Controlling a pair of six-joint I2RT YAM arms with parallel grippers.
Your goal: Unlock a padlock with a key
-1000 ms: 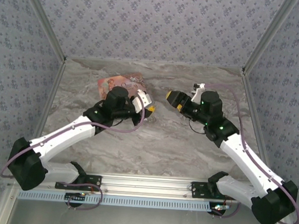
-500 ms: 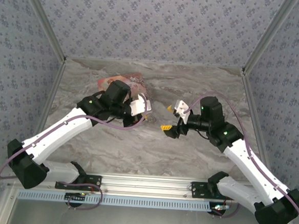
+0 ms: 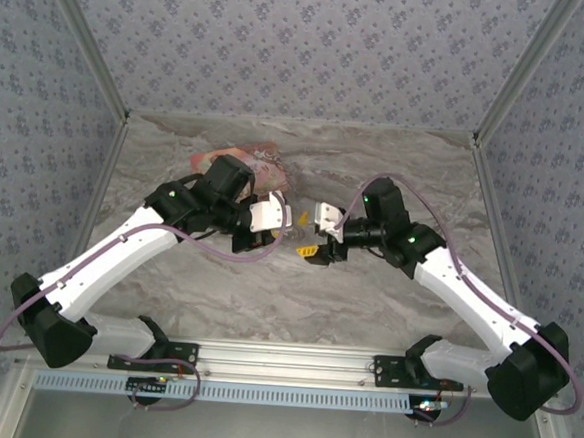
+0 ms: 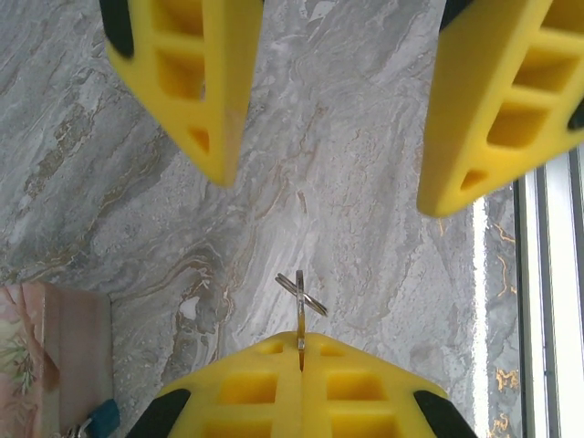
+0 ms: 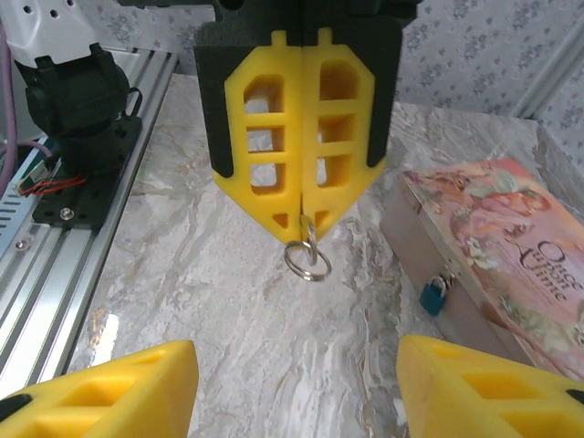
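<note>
My left gripper (image 4: 301, 339) is shut on the key (image 4: 299, 321). Only the key's thin metal edge and its split ring (image 4: 302, 294) poke out past the yellow fingertips. Directly opposite it, my right gripper (image 5: 297, 392) stands open, a short gap away. In the right wrist view the left gripper (image 5: 304, 219) holds the key (image 5: 307, 234) out, with the ring (image 5: 307, 261) hanging below the tips. The padlock (image 5: 434, 295), small, blue and with a silvery shackle, hangs on the front of the pink illustrated box (image 5: 511, 265). From above, both grippers (image 3: 284, 219) (image 3: 315, 238) meet mid-table.
The pink box (image 3: 259, 163) lies behind the left arm, toward the back of the marbled table (image 3: 367, 294). An aluminium rail with the arm bases (image 5: 64, 182) runs along the near edge. Patterned walls enclose the other three sides.
My right gripper swung left and down toward the left one, and its jaws narrowed somewhat. The left gripper shifted toward the near edge, still holding the key.
</note>
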